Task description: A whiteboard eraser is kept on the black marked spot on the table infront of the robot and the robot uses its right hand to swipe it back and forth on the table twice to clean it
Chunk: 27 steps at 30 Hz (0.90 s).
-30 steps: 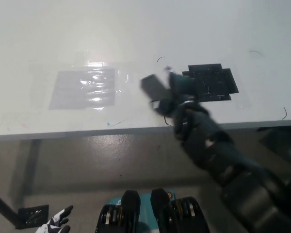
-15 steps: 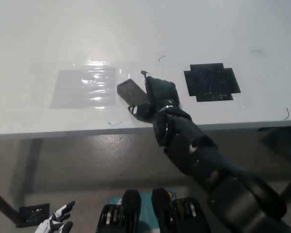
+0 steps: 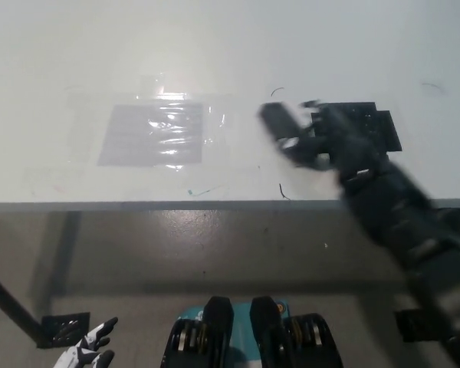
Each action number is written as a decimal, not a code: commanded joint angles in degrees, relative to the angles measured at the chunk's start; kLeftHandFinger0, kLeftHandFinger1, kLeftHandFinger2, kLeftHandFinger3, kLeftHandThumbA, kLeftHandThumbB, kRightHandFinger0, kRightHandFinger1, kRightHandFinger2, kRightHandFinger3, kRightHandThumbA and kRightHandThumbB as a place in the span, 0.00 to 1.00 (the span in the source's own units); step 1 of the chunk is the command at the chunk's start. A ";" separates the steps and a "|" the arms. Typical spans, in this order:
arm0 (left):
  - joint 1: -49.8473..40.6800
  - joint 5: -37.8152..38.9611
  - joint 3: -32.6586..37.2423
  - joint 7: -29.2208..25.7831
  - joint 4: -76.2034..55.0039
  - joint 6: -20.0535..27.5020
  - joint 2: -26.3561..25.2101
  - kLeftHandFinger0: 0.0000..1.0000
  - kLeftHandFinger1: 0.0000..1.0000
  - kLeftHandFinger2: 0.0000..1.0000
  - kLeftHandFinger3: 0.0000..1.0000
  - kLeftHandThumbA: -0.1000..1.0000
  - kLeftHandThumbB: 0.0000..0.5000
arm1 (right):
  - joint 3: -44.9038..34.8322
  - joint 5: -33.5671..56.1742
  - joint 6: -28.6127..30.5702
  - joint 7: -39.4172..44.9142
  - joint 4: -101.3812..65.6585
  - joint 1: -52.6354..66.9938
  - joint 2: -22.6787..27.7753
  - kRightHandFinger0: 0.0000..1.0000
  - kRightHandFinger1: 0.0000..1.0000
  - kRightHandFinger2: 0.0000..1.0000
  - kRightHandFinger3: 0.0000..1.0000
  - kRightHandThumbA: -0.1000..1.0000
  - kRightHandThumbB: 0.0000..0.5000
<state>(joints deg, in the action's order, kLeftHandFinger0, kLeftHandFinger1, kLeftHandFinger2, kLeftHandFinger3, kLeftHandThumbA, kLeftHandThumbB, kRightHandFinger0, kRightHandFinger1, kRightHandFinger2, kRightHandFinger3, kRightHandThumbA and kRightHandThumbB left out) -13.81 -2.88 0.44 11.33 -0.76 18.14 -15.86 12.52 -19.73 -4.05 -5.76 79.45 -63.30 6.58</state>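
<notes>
Currently the black right hand (image 3: 330,142) is clenched on the whiteboard eraser (image 3: 280,126), pressing it on the white desk (image 3: 215,46) just left of the black marked spot (image 3: 379,123); the hand partly covers that spot. Both are motion-blurred, so a swipe looks to be under way. A taped clear plastic patch (image 3: 157,134) lies well apart on the left. The white left hand (image 3: 88,354) rests low at lower left, about level with the desk top, fingers spread and empty.

Risks, as judged: the eraser is held near one end, so it could twist out of the grasp if it drags. A long leftward stroke could catch the plastic patch's edge and lift it. The stroke runs near the desk's front edge, so drift toward it could tip the eraser off.
</notes>
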 commanded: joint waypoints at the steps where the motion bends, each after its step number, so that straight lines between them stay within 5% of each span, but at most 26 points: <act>1: -0.21 1.10 -0.53 0.34 -1.96 1.17 -1.35 1.00 1.00 1.00 1.00 0.89 0.73 | -1.72 2.84 -2.45 5.62 2.00 3.45 8.13 0.15 0.54 0.87 0.83 0.00 0.27; 2: -0.15 1.02 -0.61 0.29 -1.98 1.22 -1.39 1.00 1.00 1.00 1.00 0.89 0.73 | -1.55 2.67 -2.21 5.77 1.96 3.44 8.67 0.11 0.54 0.87 0.71 0.00 0.26; 4: -0.21 0.91 -0.78 0.19 -2.12 1.28 -1.49 1.00 1.00 1.00 1.00 0.90 0.72 | -1.66 2.93 -2.06 6.13 1.94 3.73 10.36 0.07 0.59 0.96 0.65 0.03 0.23; 6: -0.17 0.95 -0.85 0.28 -2.11 1.55 -1.60 1.00 1.00 1.00 1.00 0.89 0.71 | -1.36 2.74 -1.76 6.65 2.04 4.23 12.56 0.05 0.56 1.00 0.69 0.00 0.18; 7: -0.16 0.92 -0.92 0.22 -2.07 1.77 -1.58 1.00 1.00 1.00 1.00 0.89 0.71 | -0.41 1.96 -1.59 6.16 2.03 4.40 13.27 0.11 0.58 1.00 0.74 0.00 0.18; 10: -0.24 1.24 -1.07 0.34 -2.32 1.34 -1.65 1.00 1.00 1.00 1.00 0.89 0.71 | 1.35 0.57 -0.76 5.28 1.77 5.19 15.36 0.30 0.81 1.00 0.66 0.01 0.21; 12: -0.06 1.21 -1.20 0.27 -2.30 1.43 -1.72 1.00 1.00 1.00 1.00 0.89 0.71 | 2.06 0.50 -0.04 5.07 1.72 5.44 16.41 0.40 0.86 1.00 0.66 0.01 0.23; 13: -0.03 1.28 -1.27 0.32 -2.49 1.10 -1.78 1.00 1.00 1.00 1.00 0.89 0.70 | 3.99 -1.19 -0.84 3.81 1.78 5.55 17.13 0.63 1.00 1.00 0.80 0.06 0.24; 15: 0.02 0.83 -1.33 0.23 -2.69 0.87 -1.85 1.00 1.00 1.00 1.00 0.89 0.71 | 6.80 -2.86 -1.44 2.29 1.97 5.86 17.90 0.56 0.76 0.75 0.69 0.12 0.22; 17: 0.00 0.59 -1.33 0.18 -2.78 0.86 -1.85 1.00 1.00 1.00 1.00 0.90 0.71 | 7.77 -2.68 -1.48 1.95 1.97 6.01 18.15 0.56 0.70 0.68 0.64 0.08 0.20; 18: -0.03 0.35 -1.30 0.16 -2.96 0.62 -1.89 1.00 1.00 1.00 1.00 0.90 0.71 | 8.43 -2.71 -2.02 0.84 1.81 6.30 18.25 0.47 0.60 0.64 0.91 0.07 0.19; 19: -0.04 0.42 -1.31 0.16 -2.98 0.58 -1.87 1.00 1.00 1.00 1.00 0.90 0.71 | 9.28 -3.19 -1.91 0.11 1.73 6.54 18.33 0.35 0.48 0.52 0.77 0.11 0.23; 21: 0.26 0.53 -1.22 0.23 -3.05 0.26 -1.77 1.00 1.00 1.00 1.00 0.90 0.72 | 11.89 -4.95 -3.36 -0.62 1.98 6.41 18.41 0.22 0.35 0.44 0.90 0.15 0.24; 24: 0.26 0.51 -1.13 0.27 -3.25 0.02 -1.70 1.00 1.00 1.00 1.00 0.90 0.72 | 16.16 -7.73 -4.29 -1.56 2.21 6.25 18.27 0.26 0.35 0.44 1.00 0.17 0.30; 26: 0.40 0.37 -1.18 0.16 -3.46 0.18 -1.69 1.00 1.00 1.00 1.00 0.90 0.72 | 18.34 -8.98 -5.46 -4.05 2.08 6.19 18.31 0.41 0.47 0.54 0.96 0.17 0.40; 27: 0.48 0.26 -1.24 0.12 -3.47 0.33 -1.78 1.00 1.00 1.00 1.00 0.90 0.72 | 20.95 -11.04 -7.10 -4.52 2.32 5.98 18.48 0.60 0.66 0.72 0.92 0.19 0.41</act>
<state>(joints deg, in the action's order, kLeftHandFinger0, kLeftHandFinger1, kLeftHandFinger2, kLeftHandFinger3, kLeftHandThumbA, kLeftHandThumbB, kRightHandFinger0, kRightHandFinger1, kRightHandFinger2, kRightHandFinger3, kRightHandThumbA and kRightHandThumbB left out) -13.57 -2.83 -0.19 11.34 -2.34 17.97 -16.06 27.75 -23.01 -3.06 -7.19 79.50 -59.51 23.44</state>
